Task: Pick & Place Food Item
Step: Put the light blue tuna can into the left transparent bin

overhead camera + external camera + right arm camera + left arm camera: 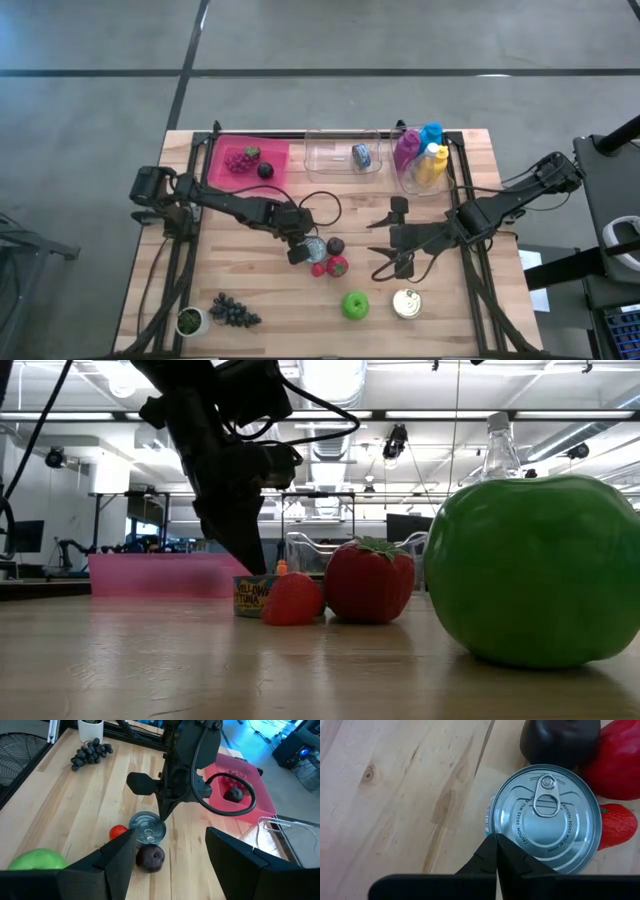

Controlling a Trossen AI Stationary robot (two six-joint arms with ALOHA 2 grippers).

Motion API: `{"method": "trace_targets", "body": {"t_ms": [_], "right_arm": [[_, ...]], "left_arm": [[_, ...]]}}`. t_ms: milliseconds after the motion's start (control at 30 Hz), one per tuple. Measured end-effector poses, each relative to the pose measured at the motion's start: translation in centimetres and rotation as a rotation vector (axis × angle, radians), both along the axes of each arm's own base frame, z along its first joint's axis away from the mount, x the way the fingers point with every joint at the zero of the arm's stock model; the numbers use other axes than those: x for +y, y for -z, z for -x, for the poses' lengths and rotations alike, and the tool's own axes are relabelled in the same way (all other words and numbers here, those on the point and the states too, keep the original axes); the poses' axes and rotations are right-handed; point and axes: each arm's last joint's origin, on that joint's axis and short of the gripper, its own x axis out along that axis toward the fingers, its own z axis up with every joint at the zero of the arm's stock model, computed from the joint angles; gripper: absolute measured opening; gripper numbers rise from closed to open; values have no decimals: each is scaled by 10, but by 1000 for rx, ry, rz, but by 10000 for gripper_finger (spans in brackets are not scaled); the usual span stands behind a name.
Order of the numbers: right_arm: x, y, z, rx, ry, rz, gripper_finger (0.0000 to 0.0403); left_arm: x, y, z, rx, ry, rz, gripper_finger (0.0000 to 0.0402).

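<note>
A small tin can with a pull-tab lid (547, 815) stands upright on the wooden table near its middle (315, 248), its label facing the low view (250, 598). My left gripper (496, 837) is shut and points down at the can's rim on the side toward the table's left (300, 250) (162, 815). A dark plum (335, 245) and a red strawberry and a larger red tomato lie right beside the can. My right gripper (385, 248) waits open, level above the table to the right of this group. My left gripper comes from above, slanting down. Its shut fingertips (490, 847) stand at the rim of the can's lid (502, 827), on the side toward the table's left. Whether they touch the rim, I cannot tell.
A green apple (355, 305) and a second tin (405, 303) sit near the near edge, grapes (232, 312) and a small potted plant (190, 320) at the near left. Along the far edge stand a pink tray (278, 158), a clear bin (330, 160) and a bin of bottles (425, 160).
</note>
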Motion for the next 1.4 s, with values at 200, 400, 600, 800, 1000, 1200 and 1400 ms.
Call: {"method": "trace_targets", "body": {"t_ms": [200, 400, 600, 800, 1000, 1200, 1400], "right_arm": [[0, 0, 0, 0, 0, 0, 233], [0, 0, 0, 0, 0, 0, 233], [0, 0, 0, 0, 0, -1, 233], [0, 0, 0, 0, 1, -2, 233], [0, 0, 0, 0, 1, -2, 233], [0, 0, 0, 0, 1, -2, 233], [0, 0, 0, 0, 1, -2, 233]], "left_arm": [[1, 0, 0, 8, -3, 0, 1], [1, 0, 1, 12, -4, -1, 1], [1, 0, 1, 12, -4, -1, 1], [2, 0, 1, 13, -5, -2, 1], [2, 0, 1, 14, -4, -6, 1], [3, 3, 2, 32, -7, -7, 1], [3, 4, 3, 36, -7, -7, 1]]}}
